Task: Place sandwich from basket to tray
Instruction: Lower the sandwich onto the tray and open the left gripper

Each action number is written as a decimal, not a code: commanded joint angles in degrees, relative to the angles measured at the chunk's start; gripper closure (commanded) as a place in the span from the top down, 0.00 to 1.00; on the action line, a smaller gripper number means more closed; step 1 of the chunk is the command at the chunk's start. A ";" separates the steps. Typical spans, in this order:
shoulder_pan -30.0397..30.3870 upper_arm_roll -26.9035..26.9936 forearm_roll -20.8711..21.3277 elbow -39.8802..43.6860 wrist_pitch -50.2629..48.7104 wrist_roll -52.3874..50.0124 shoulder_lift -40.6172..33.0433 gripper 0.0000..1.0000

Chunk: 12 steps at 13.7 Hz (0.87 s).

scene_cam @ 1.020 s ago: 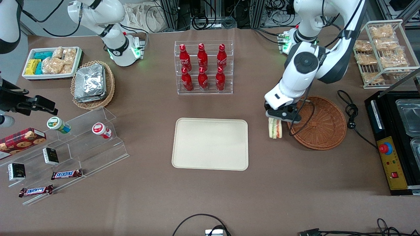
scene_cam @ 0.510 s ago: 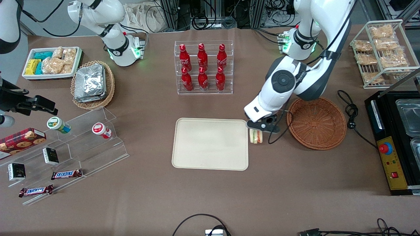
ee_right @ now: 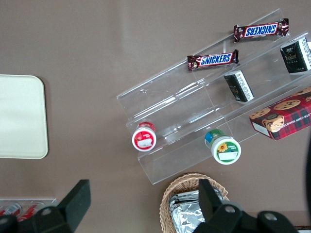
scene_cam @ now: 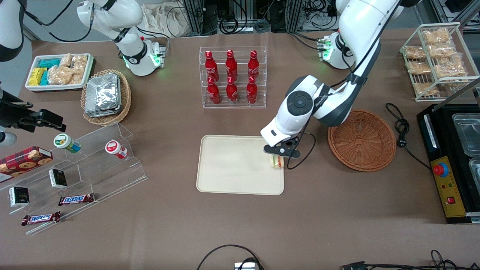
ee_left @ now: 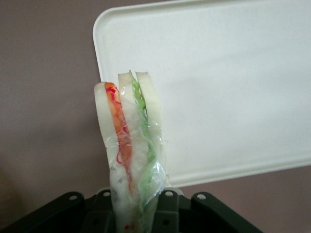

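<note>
Plastic-wrapped sandwich (scene_cam: 277,162) hangs clamped in pincer (scene_cam: 279,153) above tray (scene_cam: 232,165) edge.

The gripper (scene_cam: 280,153) holds the sandwich (scene_cam: 277,161) above the tray (scene_cam: 232,165) at its edge nearest the basket (scene_cam: 362,139). The tray's surface lies bare beneath and beside it. The bottle rack (scene_cam: 232,77) stands farther from the camera, apart from the tray.
</note>
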 commanded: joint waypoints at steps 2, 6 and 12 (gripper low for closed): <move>-2.54 0.60 2.56 7.07 1.13 -4.85 6.88 0.19; -3.87 0.69 7.73 9.99 1.31 -9.51 10.85 0.19; -5.01 0.60 13.53 10.08 2.19 -11.36 13.49 0.19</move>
